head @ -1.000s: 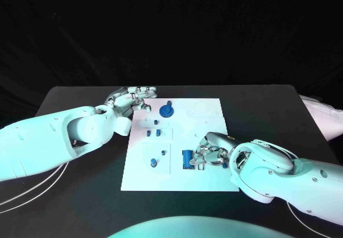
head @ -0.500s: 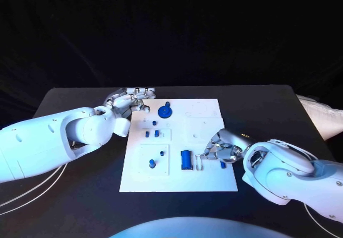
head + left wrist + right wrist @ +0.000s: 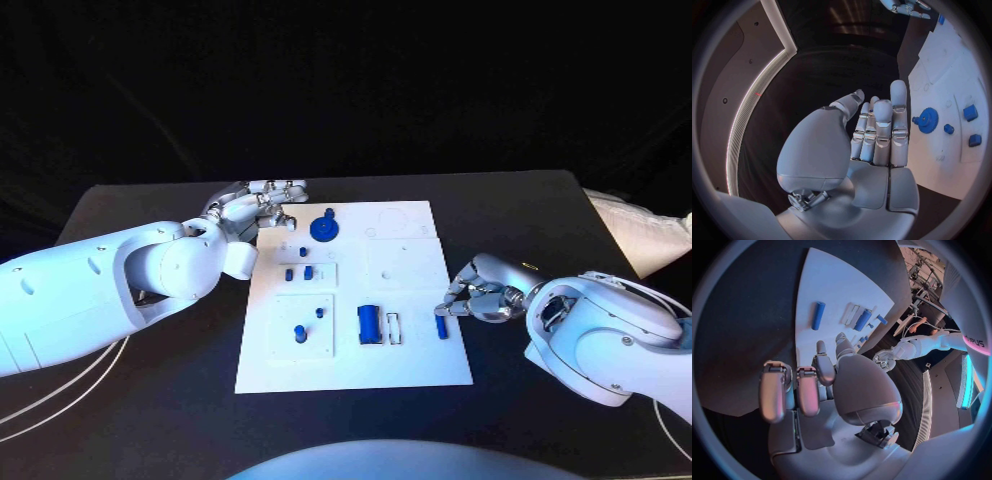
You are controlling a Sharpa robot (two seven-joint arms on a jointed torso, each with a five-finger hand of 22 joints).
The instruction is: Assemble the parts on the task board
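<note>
The white task board [image 3: 404, 260] lies mid-table. On it are a blue gear [image 3: 325, 228], two small blue blocks [image 3: 299, 271], two small blue pegs [image 3: 300, 332], a thick blue cylinder [image 3: 369, 323] and a thin blue rod [image 3: 441, 326]. My left hand [image 3: 260, 205] hovers flat at the board's far left corner, fingers straight and together, holding nothing; the left wrist view shows the gear [image 3: 928, 120] just beyond the fingers [image 3: 882, 130]. My right hand [image 3: 483, 290] sits at the board's right edge, just off the rod [image 3: 818, 315], with nothing in it.
A pale object [image 3: 635, 235] lies at the table's right edge. White cables [image 3: 58, 400] trail over the black table [image 3: 159, 380] at the near left. Bare table surrounds the board on every side.
My right hand has drawn back from beside the thick cylinder to the board's right edge, leaving the thin blue rod lying on the board. The left hand has stayed put.
</note>
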